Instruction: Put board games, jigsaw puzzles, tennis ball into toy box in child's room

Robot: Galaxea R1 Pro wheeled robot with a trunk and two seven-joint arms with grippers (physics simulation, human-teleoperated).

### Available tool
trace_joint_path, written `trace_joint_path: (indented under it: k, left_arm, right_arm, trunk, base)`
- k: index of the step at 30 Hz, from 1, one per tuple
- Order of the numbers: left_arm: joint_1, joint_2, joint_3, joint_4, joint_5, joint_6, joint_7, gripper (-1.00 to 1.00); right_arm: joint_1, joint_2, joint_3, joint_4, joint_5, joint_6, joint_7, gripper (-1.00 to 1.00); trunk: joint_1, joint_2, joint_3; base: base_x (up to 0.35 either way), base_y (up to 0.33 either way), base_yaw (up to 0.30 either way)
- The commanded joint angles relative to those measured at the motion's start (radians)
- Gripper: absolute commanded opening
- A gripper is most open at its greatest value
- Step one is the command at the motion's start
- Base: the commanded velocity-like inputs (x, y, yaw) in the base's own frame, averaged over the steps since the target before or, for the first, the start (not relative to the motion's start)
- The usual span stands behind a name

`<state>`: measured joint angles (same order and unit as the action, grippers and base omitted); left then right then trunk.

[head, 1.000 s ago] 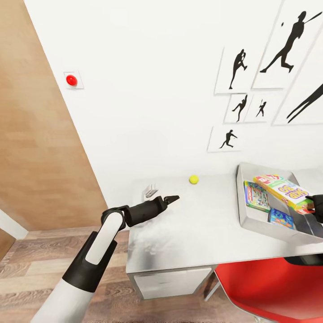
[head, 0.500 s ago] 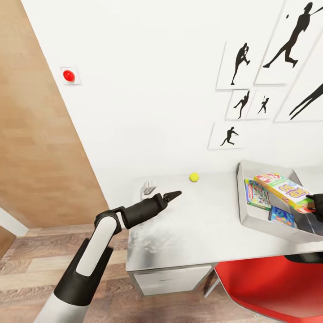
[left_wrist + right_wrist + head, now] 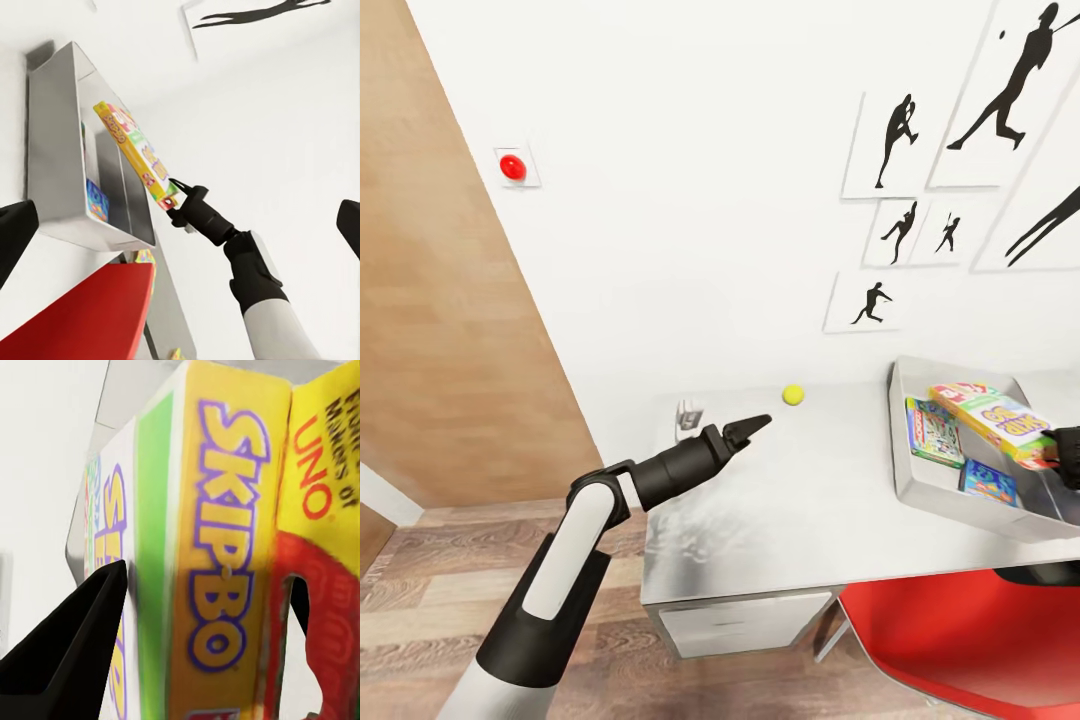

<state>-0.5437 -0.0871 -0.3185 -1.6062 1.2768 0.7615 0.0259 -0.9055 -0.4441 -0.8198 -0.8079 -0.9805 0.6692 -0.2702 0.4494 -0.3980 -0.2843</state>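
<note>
The tennis ball lies on the pale grey table near the wall. My left gripper hovers open a short way in front of it, with nothing between its fingers. The toy box stands at the table's right end with two small board games in it, one green-and-white and one blue. Over its wall my right gripper is shut on the end of the yellow-green Skip-Bo board game. Multicoloured patches past the chair may be jigsaw puzzles. The bed is out of view.
A red chair stands under the table's right part. A small white object sits at the table's back left corner. White drawers hang below the front edge. A wooden door flanks the left.
My left gripper has moved forward and a little up towards the tennis ball. The Skip-Bo box in my right gripper has risen slightly. The view shifted a little.
</note>
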Motion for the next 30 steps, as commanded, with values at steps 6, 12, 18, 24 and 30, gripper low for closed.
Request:
trace_joint_path:
  k: [6, 12, 18, 24, 30]
  left_arm:
    - [-0.001, 0.001, 0.001, -0.001, 0.010, 0.004, -0.004, 1.00]
    - [-0.001, 0.001, 0.001, -0.001, 0.012, 0.005, -0.003, 1.00]
    - [-0.002, 0.001, 0.001, -0.001, 0.013, 0.005, -0.002, 1.00]
    - [-0.002, 0.001, 0.000, -0.001, 0.012, 0.005, -0.002, 1.00]
    - [-0.002, 0.002, 0.000, -0.001, 0.012, 0.005, -0.001, 1.00]
  right_arm:
    - [-0.005, 0.017, -0.001, -0.001, -0.008, -0.011, -0.011, -1.00]
    - [-0.009, 0.024, -0.001, 0.001, -0.006, -0.020, -0.011, -1.00]
    - [-0.010, 0.030, 0.001, 0.003, -0.005, -0.024, -0.010, -1.00]
    - [-0.010, 0.038, 0.002, 0.004, -0.005, -0.025, -0.010, -1.00]
    - [-0.011, 0.040, 0.002, 0.005, -0.004, -0.025, -0.010, -1.00]
  trunk:
    - [0.001, -0.002, -0.002]
    - [0.001, -0.002, -0.002]
    - [0.001, -0.002, -0.002]
    - [0.001, -0.002, -0.004]
    - [0.001, -0.002, -0.010]
  base:
    - [0.000, 0.000, 0.000]
    - [0.000, 0.000, 0.000]
    - [0.000, 0.000, 0.000]
    - [0.000, 0.000, 0.008]
    - [0.000, 0.000, 0.063]
